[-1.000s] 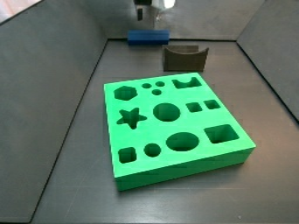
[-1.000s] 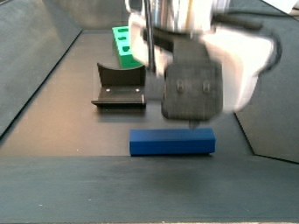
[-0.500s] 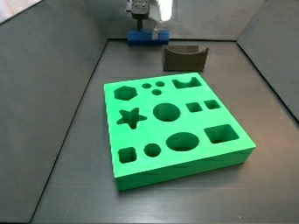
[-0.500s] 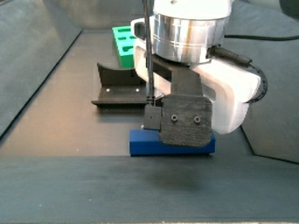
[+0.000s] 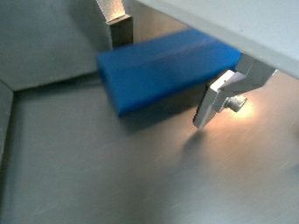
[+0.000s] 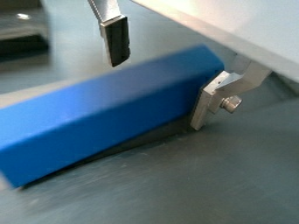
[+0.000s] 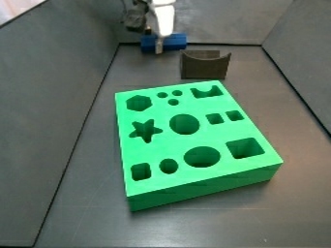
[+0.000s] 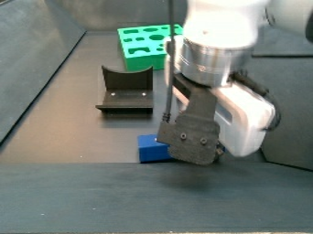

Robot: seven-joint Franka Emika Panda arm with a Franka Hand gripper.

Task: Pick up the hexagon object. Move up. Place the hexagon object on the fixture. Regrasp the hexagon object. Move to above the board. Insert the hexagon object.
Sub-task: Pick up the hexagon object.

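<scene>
We see a dark grey, matte floor (image 7: 77, 145) walled by smooth grey panels. On it, in the near part of a side view, lies the board (image 7: 192, 145), a thick bright green slab with star, round, square, oval and hexagon cut-outs. Beyond it stands the fixture (image 7: 204, 64), a dark grey-brown block with a curved notch in its top; in a side view (image 8: 126, 88) it shows as an L-shaped bracket on a base plate. The hexagon object (image 6: 100, 109), a plain blue bar with flat facets and a faint sheen, lies on the floor at the far end, left of the fixture in a side view (image 7: 165, 43). The gripper (image 6: 163, 66) is low over it, its flat silver fingers (image 6: 214, 98) with dark pads (image 6: 114, 42) standing open on either side of the bar. We cannot tell whether either finger touches it.
</scene>
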